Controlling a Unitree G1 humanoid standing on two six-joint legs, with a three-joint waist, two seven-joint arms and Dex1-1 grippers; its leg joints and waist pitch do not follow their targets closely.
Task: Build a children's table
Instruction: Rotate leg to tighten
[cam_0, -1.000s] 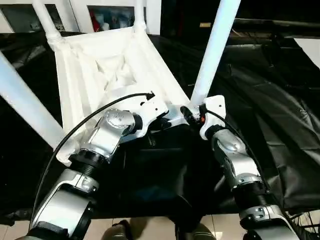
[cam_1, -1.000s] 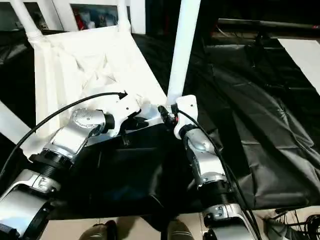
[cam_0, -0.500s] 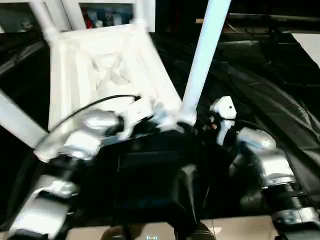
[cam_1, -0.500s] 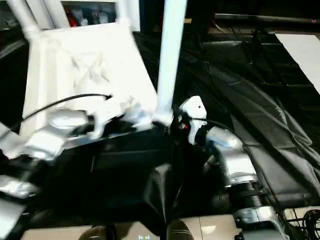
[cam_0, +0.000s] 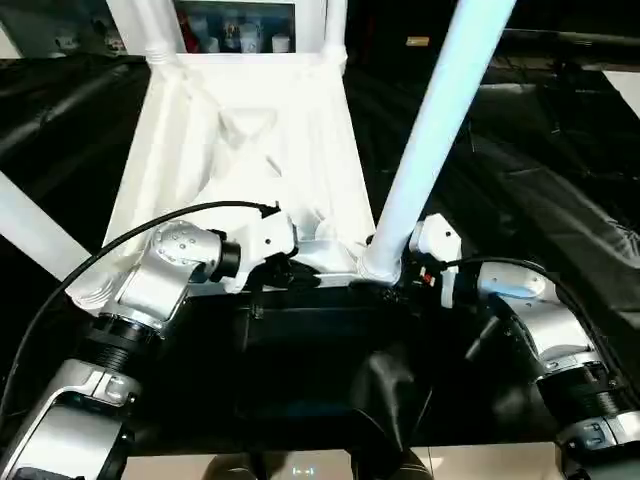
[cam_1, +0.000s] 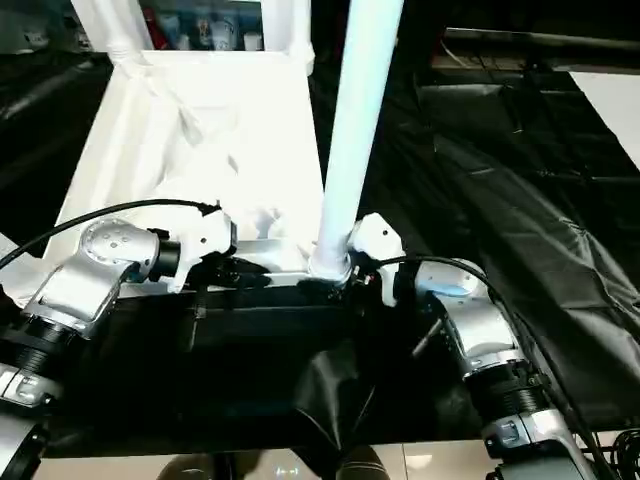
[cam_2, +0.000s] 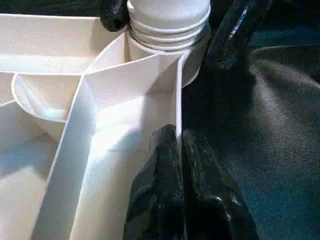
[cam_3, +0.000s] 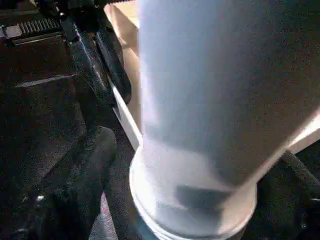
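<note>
White leg (cam_3: 200, 115), flared end between spread black fingers (cam_3: 75, 170).

1. A black cloth (cam_0: 540, 190) covers the work surface, wrinkled and shiny, with many folds.
2. At the near edge of the cloth, a fold (cam_0: 385, 400) hangs down in the middle.
3. Beyond the far edge of the cloth stands a shelf (cam_0: 235, 25) with small items, too small to identify.
4. Below the near edge of the cloth is a pale floor (cam_1: 420, 465).
</note>
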